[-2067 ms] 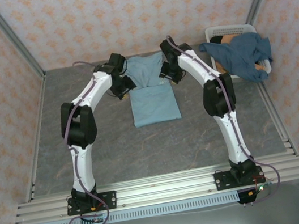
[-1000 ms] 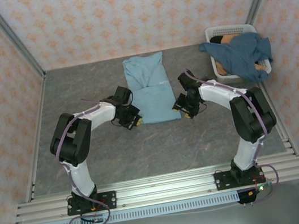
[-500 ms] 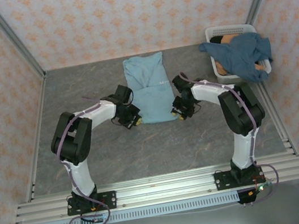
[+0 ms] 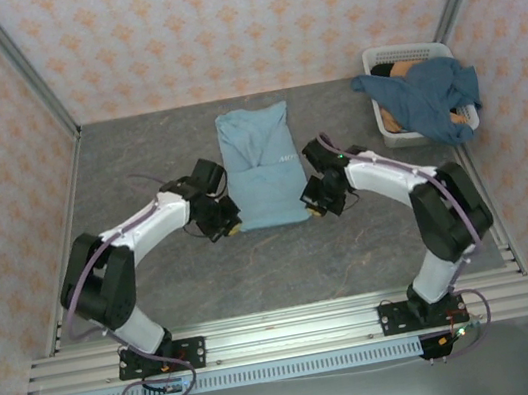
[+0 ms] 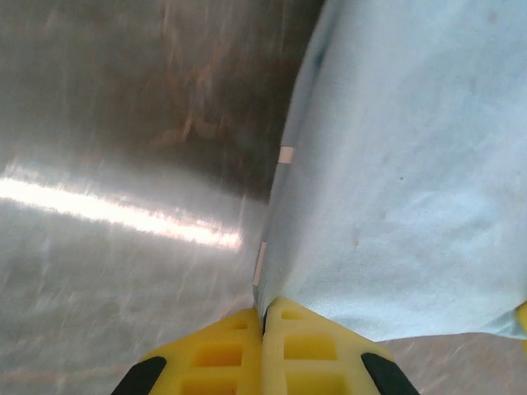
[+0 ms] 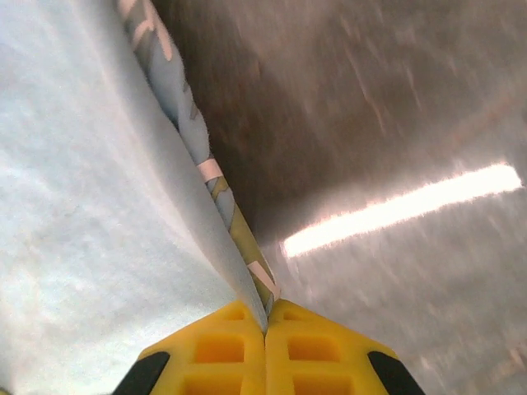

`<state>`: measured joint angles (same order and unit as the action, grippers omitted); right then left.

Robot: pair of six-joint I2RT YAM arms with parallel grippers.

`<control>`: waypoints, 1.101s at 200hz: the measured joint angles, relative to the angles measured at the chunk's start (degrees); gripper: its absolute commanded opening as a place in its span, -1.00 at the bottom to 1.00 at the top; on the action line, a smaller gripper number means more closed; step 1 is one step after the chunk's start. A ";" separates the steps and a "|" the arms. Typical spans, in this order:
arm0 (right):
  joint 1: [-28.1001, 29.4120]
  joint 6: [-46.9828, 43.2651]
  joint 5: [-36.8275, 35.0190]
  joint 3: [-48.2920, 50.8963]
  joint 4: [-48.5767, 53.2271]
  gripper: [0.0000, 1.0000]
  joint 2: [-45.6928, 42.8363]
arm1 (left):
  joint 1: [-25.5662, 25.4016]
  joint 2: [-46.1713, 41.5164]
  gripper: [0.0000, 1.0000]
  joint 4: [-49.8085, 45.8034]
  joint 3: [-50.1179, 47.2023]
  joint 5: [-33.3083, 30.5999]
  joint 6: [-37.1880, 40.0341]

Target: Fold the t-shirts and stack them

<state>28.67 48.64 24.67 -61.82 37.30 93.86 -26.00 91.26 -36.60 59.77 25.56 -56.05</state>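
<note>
The light sky-blue t-shirt (image 4: 260, 163) lies flat in the middle of the desk (image 4: 136, 158), folded into a long narrow panel that runs from far to near. Both arms reach in to its near end, one at each corner.

The left hand (image 4: 226, 226) sits at the near left corner. In its wrist view the two yellow pads (image 5: 214, 354) are pressed together with no gap between them, and the shirt's folded edge runs straight into the seam where they meet, so it is pinching the cloth.

The right hand (image 4: 318, 207) sits at the near right corner. Its yellow pads (image 6: 321, 350) are likewise squeezed tight, with the layered edge of the shirt caught between them. Pale strips of print show along that edge.

Both corners look slightly raised off the desk; the rest of the shirt rests on it.

At the far right a darker dusty blue t-shirt (image 4: 425, 99) is draped over a white basket (image 4: 407, 49), well apart from both hands.
</note>
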 measured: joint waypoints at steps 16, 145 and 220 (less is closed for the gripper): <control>2.03 -0.02 0.44 2.51 2.73 -1.00 -5.03 | -2.34 -5.44 -1.00 -2.34 -2.75 0.26 1.55; 11.43 6.93 4.90 -8.02 27.87 -1.00 -28.35 | -11.78 -40.13 -1.00 -15.19 -4.31 2.14 -7.96; 6.21 7.41 2.82 -18.34 28.85 -1.00 -15.15 | -6.58 -28.37 -1.00 -15.47 3.72 -3.69 -12.04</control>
<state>34.87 56.05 27.49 -80.16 66.15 78.72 -32.58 62.89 -52.07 63.48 21.87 -68.10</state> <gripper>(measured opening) 0.049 0.057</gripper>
